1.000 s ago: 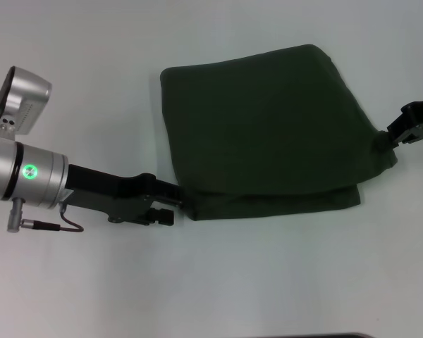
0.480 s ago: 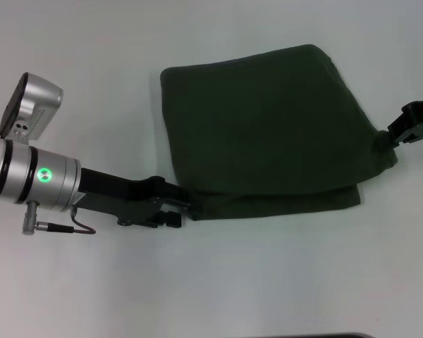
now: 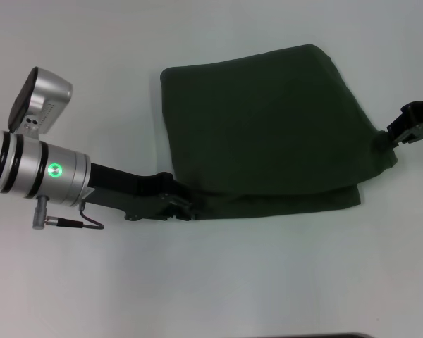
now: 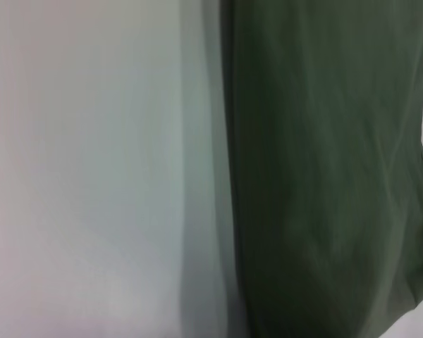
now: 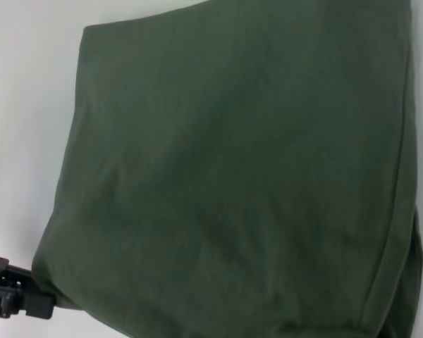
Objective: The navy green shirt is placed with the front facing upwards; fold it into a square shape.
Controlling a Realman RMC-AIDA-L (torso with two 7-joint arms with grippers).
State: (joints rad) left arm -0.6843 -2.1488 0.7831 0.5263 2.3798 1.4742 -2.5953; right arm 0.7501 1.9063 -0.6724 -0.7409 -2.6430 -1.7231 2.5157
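The navy green shirt (image 3: 268, 130) lies folded on the white table (image 3: 211, 282), a rough square a little right of centre, plain dark cloth on top with no lettering showing. Along the near edge a lower layer (image 3: 282, 204) peeks out from under the top fold, so the stack is not quite flush there.

The left gripper (image 3: 182, 209) is down at the shirt's near left corner, its black fingertips touching the hem; whether they pinch cloth or just rest against it, I cannot tell. The silver arm behind it shows a green light (image 3: 55, 169). From the left wrist view there is only the shirt's straight edge (image 4: 229, 176) against the table.

Over on the right, the right gripper (image 3: 391, 139) meets the shirt's right corner, and the fabric there bunches into a small point (a pinch, by the look of it), fingers closed on the cloth. The right wrist view shows the folded top surface (image 5: 233, 169), smooth, with the left gripper (image 5: 14, 296) at the opposite corner.
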